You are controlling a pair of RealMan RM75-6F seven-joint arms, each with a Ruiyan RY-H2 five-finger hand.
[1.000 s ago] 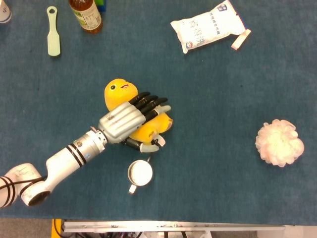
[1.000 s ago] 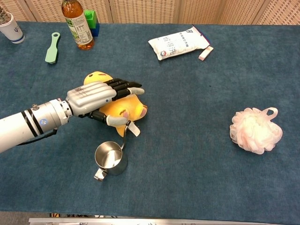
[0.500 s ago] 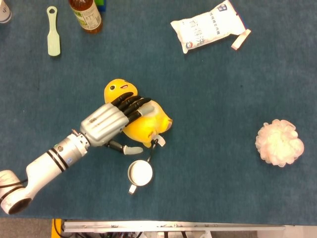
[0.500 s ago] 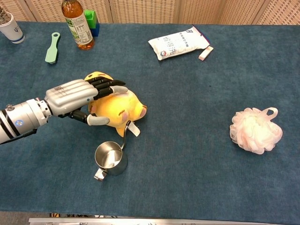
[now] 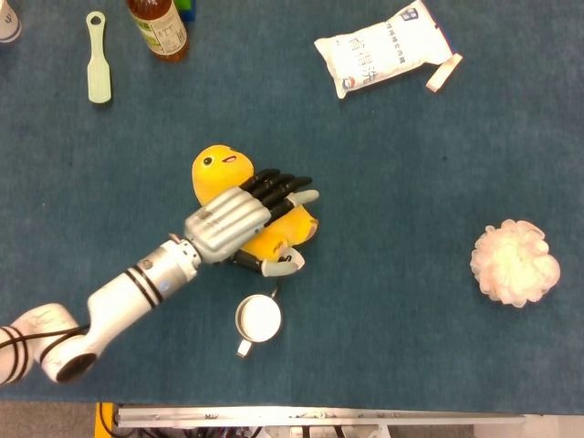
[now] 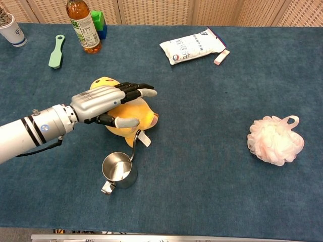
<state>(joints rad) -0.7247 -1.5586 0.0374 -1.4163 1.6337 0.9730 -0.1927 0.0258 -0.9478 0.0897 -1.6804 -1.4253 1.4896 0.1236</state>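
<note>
A yellow plush toy (image 5: 219, 169) (image 6: 140, 114) with a small face lies on the blue table cloth, left of centre. My left hand (image 5: 242, 219) (image 6: 103, 101) lies over its body, fingers stretched out across the top and reaching past its far side. The thumb lies along the toy's near side. The fingers are not curled around the toy, and it still lies on the cloth. My right hand shows in neither view.
A steel cup (image 5: 258, 318) (image 6: 119, 171) stands just in front of the toy. At the back are a white packet (image 5: 383, 47) (image 6: 192, 46), a tea bottle (image 5: 160, 27) (image 6: 84, 25) and a green brush (image 5: 98, 57) (image 6: 56, 51). A pink bath pouf (image 5: 516, 262) (image 6: 275, 139) lies at the right.
The left hand drew back toward the toy's left end half a second ago, then slid forward over it again. The toy stayed in place.
</note>
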